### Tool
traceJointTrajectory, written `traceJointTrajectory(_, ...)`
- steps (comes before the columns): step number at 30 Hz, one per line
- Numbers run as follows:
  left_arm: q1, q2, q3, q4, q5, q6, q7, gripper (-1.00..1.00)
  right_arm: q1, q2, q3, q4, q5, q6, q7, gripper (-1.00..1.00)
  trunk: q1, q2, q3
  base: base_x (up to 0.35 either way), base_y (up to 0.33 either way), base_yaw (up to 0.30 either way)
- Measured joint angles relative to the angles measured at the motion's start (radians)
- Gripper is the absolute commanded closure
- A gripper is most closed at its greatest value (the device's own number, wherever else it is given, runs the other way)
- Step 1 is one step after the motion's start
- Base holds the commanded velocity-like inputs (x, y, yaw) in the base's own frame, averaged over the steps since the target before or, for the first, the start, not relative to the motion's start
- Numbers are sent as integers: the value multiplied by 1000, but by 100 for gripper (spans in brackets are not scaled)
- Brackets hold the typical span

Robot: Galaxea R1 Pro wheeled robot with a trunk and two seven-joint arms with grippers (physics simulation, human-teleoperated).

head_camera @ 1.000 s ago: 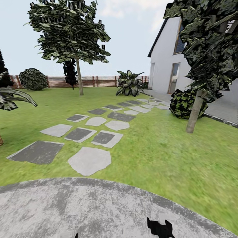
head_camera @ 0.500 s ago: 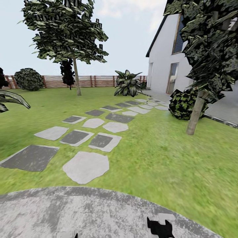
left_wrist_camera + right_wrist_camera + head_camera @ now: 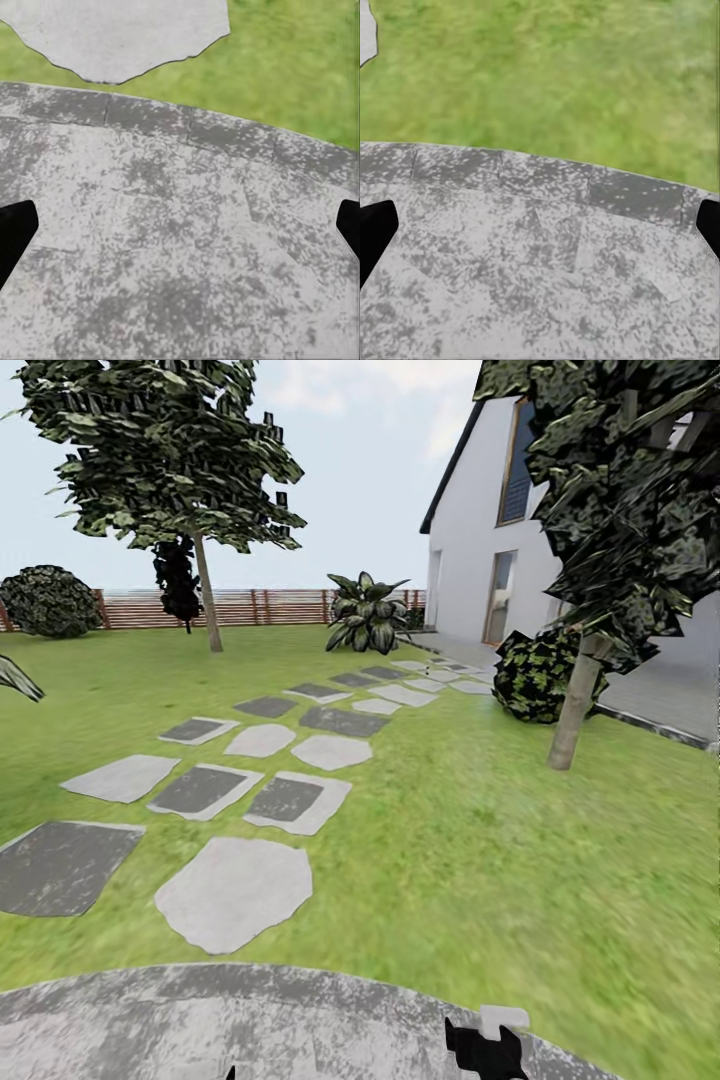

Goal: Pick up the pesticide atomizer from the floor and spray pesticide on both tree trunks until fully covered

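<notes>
Both grippers hang spread wide and empty over the grey paved circle point(image 3: 250, 1020), left gripper point(image 3: 180, 225) and right gripper point(image 3: 540, 225) alike. No atomizer spotted, so I'd scan the ground slowly. One tree point(image 3: 575, 700) sits around 2 o'clock, another tree point(image 3: 208, 595) far at 11 before the fence point(image 3: 270, 607).

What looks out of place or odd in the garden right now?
Nothing stands out. The stepping stones lie flat in the lawn, both trees stand upright, and the paving has no spill.
</notes>
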Motion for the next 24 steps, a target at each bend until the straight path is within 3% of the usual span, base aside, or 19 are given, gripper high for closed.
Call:
traceJointTrajectory(16,0,0,0,0,1,0,0,-100,0,1,1,0,1,0,-1,-100,0,0,0,334,0,-8)
traceJointTrajectory(24,0,0,0,1,0,0,0,-100,0,0,0,0,1,-1,-1,-100,0,0,0,333,0,-191)
